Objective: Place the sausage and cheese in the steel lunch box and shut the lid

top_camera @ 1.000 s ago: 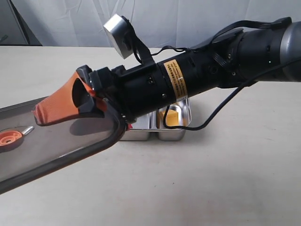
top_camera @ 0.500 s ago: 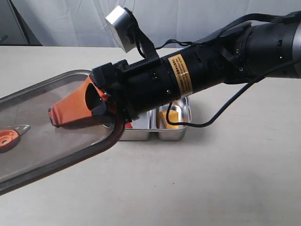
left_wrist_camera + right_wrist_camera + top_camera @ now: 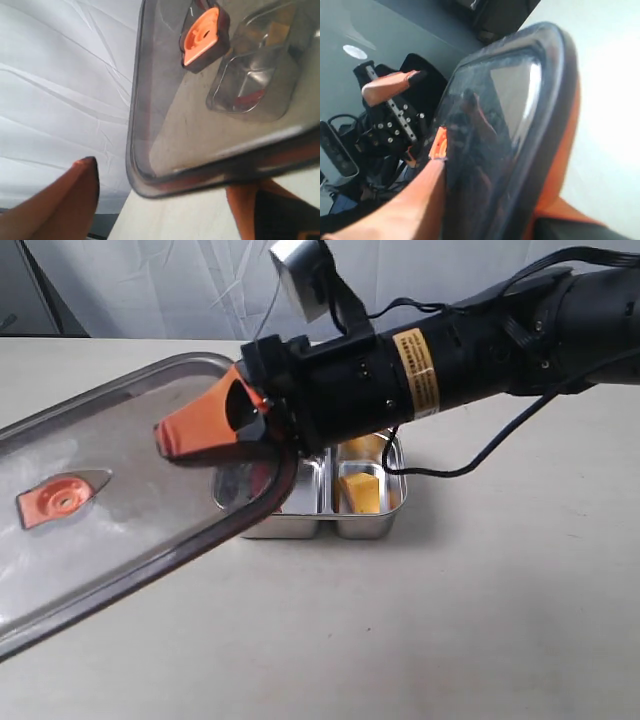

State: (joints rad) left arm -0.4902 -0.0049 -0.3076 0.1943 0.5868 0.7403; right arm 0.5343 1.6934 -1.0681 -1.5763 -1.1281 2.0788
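Closing up is the step in hand: the tilted lid [image 3: 120,500] hangs nearest, its rim pinched in the narrow jaws of the right gripper [image 3: 215,440], while the left gripper [image 3: 162,180] straddles another edge wide open, gripping nothing. Behind, the steel lunch box [image 3: 365,528] holds the cheese [image 3: 360,492] and sausage [image 3: 247,96]; next, the lid needs levelling and squaring over it.

Beyond the fingers [image 3: 200,428] of the right gripper [image 3: 168,447], the lid [image 3: 120,490] is cut off by the picture's edge. Behind the fingers, the steel lunch box's [image 3: 370,525] larger compartment is mostly hidden; the sausage [image 3: 248,96] is blurred red.
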